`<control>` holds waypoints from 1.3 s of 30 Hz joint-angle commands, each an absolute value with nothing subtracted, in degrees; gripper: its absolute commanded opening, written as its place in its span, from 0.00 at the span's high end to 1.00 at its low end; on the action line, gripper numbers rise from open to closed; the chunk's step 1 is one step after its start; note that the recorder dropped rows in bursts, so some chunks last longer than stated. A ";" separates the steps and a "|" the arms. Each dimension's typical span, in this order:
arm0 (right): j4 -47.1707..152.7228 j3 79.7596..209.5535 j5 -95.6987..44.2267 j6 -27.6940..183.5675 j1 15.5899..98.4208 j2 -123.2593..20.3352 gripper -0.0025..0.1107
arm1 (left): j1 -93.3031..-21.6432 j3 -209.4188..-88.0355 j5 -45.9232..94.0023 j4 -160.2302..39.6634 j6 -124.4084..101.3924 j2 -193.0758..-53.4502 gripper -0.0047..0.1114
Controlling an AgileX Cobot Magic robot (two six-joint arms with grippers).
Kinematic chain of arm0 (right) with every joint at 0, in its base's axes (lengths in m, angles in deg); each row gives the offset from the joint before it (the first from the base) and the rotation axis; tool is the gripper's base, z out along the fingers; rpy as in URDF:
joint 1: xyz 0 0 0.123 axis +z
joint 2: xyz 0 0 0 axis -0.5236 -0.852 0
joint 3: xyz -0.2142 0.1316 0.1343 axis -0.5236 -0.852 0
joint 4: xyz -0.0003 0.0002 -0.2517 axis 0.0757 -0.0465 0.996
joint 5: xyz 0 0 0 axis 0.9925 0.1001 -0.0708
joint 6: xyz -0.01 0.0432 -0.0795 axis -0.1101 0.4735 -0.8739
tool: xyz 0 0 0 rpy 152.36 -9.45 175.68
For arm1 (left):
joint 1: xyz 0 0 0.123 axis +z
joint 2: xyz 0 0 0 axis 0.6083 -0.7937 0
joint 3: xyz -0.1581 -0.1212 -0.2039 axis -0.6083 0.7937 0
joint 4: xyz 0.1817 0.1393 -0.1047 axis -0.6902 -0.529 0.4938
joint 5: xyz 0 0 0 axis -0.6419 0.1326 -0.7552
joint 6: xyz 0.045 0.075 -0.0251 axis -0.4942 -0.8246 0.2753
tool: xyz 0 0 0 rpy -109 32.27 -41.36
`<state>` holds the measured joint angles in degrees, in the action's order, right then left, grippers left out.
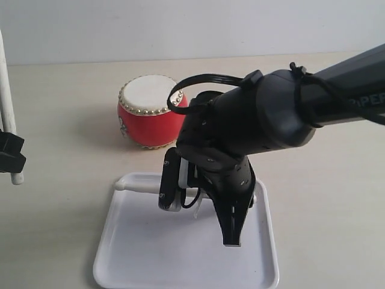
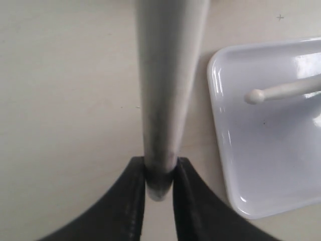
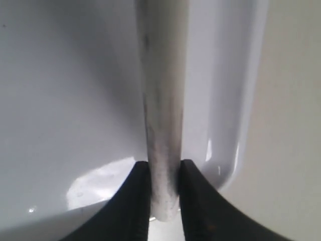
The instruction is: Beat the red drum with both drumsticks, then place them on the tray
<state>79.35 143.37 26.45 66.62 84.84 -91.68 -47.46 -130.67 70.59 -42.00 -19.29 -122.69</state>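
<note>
right gripper [image 3: 164, 168] clamped on right stick [image 3: 161, 100] over tray [image 1: 123, 256]; left gripper [image 2: 160, 163] clamped on left stick [image 2: 168, 75], 9 o'clock, off tray. drum [image 1: 150, 117] at tray's 12. risk: right stick rolls over rim on release.

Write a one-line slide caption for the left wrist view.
Left gripper clamps a drumstick over the table; second drumstick reaches over the tray.

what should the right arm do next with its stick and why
Probably open the right gripper to release its drumstick. It is clamped on the stick over the white floor of the tray, and the rounded tip is over the tray too, so the stick should settle inside. The left gripper holds the other drumstick beside the tray; that can follow.
</note>
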 commanded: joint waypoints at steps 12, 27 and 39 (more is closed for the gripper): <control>82.06 143.53 28.47 68.80 84.88 -94.86 0.98 | -47.28 -130.60 70.58 -41.28 -19.16 -122.17 0.96; 82.05 143.53 29.35 68.91 84.88 -94.86 0.77 | -47.28 -130.60 70.44 -41.16 -19.24 -122.17 0.96; 78.85 143.32 32.70 80.52 84.88 -88.26 0.76 | -47.28 -129.54 69.45 -33.75 -23.19 -122.04 0.96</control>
